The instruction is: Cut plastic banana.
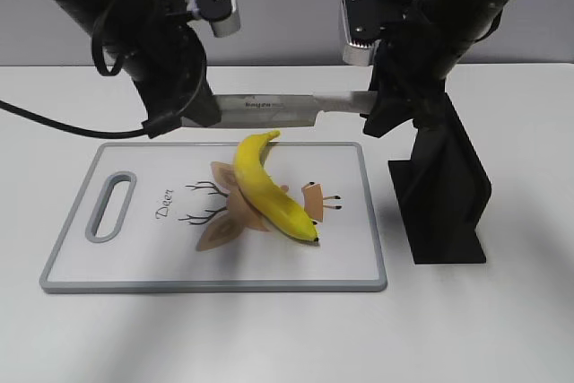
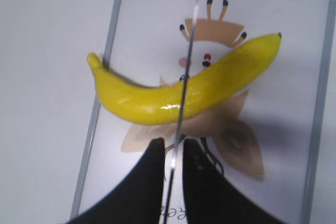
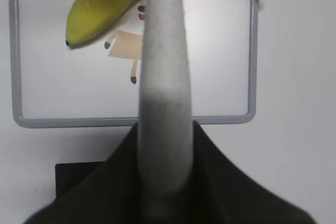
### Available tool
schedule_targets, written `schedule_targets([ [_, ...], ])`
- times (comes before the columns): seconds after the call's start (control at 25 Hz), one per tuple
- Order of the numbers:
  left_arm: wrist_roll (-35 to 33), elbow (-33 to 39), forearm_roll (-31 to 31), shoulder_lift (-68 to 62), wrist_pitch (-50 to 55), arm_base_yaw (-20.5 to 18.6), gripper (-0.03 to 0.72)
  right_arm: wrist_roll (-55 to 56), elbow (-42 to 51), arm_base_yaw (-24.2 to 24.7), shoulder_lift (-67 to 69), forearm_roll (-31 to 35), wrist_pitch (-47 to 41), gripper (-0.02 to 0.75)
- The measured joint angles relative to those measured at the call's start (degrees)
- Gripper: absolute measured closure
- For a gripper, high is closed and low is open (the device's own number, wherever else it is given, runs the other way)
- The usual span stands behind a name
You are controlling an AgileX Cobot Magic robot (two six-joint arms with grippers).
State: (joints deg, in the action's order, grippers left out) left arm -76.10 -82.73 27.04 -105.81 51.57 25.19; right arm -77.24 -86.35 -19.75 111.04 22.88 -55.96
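Steel knife [image 1: 287, 108] level above plastic banana [image 1: 266, 187], clamped by left claw [image 2: 172, 153], right claw [image 3: 164, 145].

A glossy yellow plastic banana [image 1: 266, 188] with a bright highlight lies on a smooth white plastic cutting board [image 1: 134, 257] rimmed in matt grey and printed with a flat brown deer drawing [image 1: 229, 221]. The knife [image 1: 269, 109] above has a polished metal blade and pale matt handle. The black stand [image 1: 444, 195] and grippers look matt plastic; the table [image 1: 502, 329] is smooth white.
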Motion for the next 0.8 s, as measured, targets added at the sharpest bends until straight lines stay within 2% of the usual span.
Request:
schedule_targets([
  [0.08,0.2,0.0,1.4,0.9,0.4,0.0,0.523,0.2,-0.1,0.0,-1.0,0.2,-0.7,0.559],
  [0.28,0.2,0.0,3.0,2.6,2.0,0.1,0.250,1.6,-0.2,0.0,-2.7,1.0,-4.5,0.559],
  [0.4,0.4,0.0,3.9,4.3,2.3,0.1,0.111,2.6,-0.2,0.0,-3.7,0.4,-6.0,0.559],
  [0.52,4.3,0.0,3.9,6.6,1.6,0.1,0.064,5.4,-0.3,0.0,-4.9,-0.8,-7.1,0.559],
  [0.8,19.9,0.0,2.2,12.1,-0.4,-3.1,0.058,22.5,-0.3,0.0,-9.4,-8.9,-8.3,0.559],
])
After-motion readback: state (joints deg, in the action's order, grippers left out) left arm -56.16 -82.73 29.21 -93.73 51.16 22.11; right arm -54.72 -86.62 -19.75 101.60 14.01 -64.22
